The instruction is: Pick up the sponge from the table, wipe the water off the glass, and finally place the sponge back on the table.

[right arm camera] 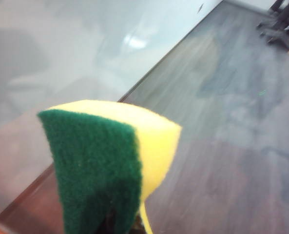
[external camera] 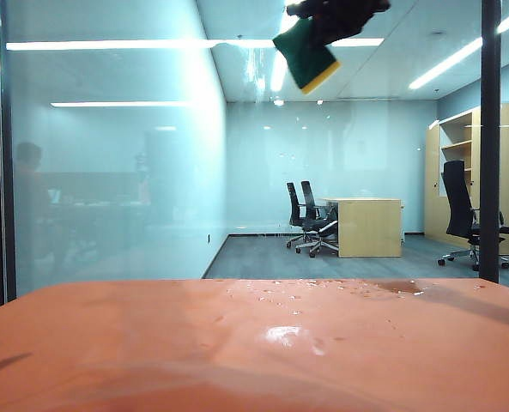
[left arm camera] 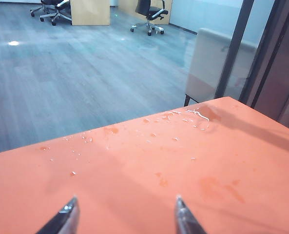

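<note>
Sponge [external camera: 306, 54] — soft, light, squashes at its end — pinched high against the glass [external camera: 117, 172] by right gripper [external camera: 327, 26] fingers; left gripper [left arm camera: 125, 214] fingers spread over the surface [left arm camera: 183, 161].

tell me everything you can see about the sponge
The sponge is a small block, dark green scouring layer on yellow foam, bent where it is pinched. The shut right gripper holds it tilted, high up near the glass, far above the orange table. Whether it touches the pane is unclear.

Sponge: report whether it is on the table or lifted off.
Lifted off. The right gripper, shut on the sponge, holds it high before the glass, far above the table.
</note>
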